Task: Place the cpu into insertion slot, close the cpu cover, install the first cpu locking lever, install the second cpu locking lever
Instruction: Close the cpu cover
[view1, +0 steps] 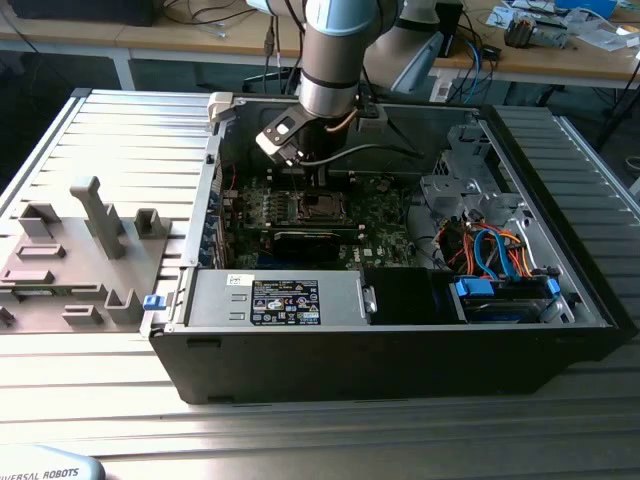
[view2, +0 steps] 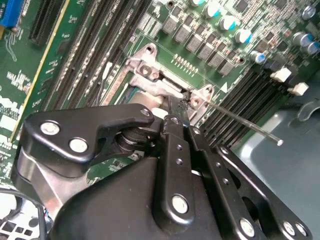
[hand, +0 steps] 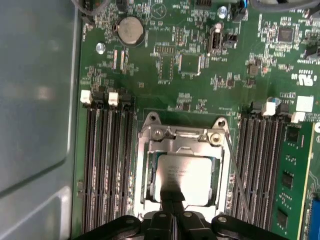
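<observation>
Jaws are pressed together with nothing between them, as far as I can see, tips down at the edge of the cpu (hand: 190, 172). It's sitting in the insertion slot (hand: 151, 175), with the cpu cover (hand: 140, 170) lying flat around it. One thin locking lever (hand: 235, 170) angles out over the memory slots (hand: 260, 160).
</observation>
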